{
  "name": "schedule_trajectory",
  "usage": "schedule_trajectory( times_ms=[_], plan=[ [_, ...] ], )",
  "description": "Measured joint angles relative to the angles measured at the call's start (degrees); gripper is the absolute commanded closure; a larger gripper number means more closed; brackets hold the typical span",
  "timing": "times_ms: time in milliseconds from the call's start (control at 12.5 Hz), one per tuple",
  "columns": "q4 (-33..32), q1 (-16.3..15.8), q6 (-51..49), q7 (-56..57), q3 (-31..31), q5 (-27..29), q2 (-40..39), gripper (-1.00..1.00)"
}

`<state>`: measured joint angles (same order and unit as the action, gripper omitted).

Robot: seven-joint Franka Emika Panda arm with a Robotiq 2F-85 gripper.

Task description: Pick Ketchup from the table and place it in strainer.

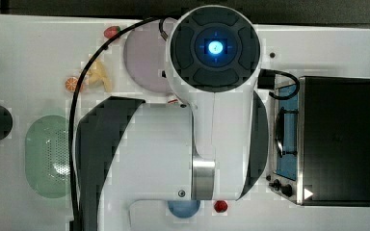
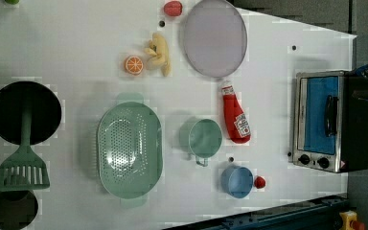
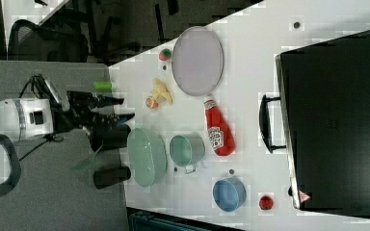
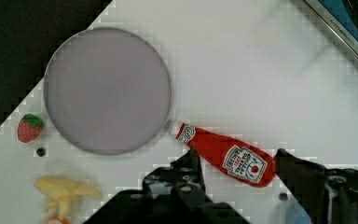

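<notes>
Wrist view showed the gripper [image 4: 235,170] with jaws wide apart, holding nothing, above the small red plastic Ketchup bottle [image 4: 227,155] lying untouched on the white surface [image 2: 76,57], right of the green cup [image 2: 202,138], so picking and placing into the pale green oval perforated strainer [image 2: 130,149] remained.

white table [image 2: 76,48], Ketchup [image 2: 235,118], strainer [image 2: 130,149], plate [image 2: 214,38]
</notes>
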<state>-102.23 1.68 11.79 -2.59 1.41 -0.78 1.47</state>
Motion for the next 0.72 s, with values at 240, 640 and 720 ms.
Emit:
schedule_trajectory(
  times_ms=[240, 640, 720],
  plan=[
    [-8.06, 4.03, -9.71, 0.00, 3.67, 1.95, 10.24, -1.00],
    [-7.11, 4.71, -8.06, 0.21, 4.75, 1.98, 12.78, -1.00],
    [-7.44, 4.53, -5.31, 0.56, 4.85, 1.99, 11.04, -1.00]
  ],
)
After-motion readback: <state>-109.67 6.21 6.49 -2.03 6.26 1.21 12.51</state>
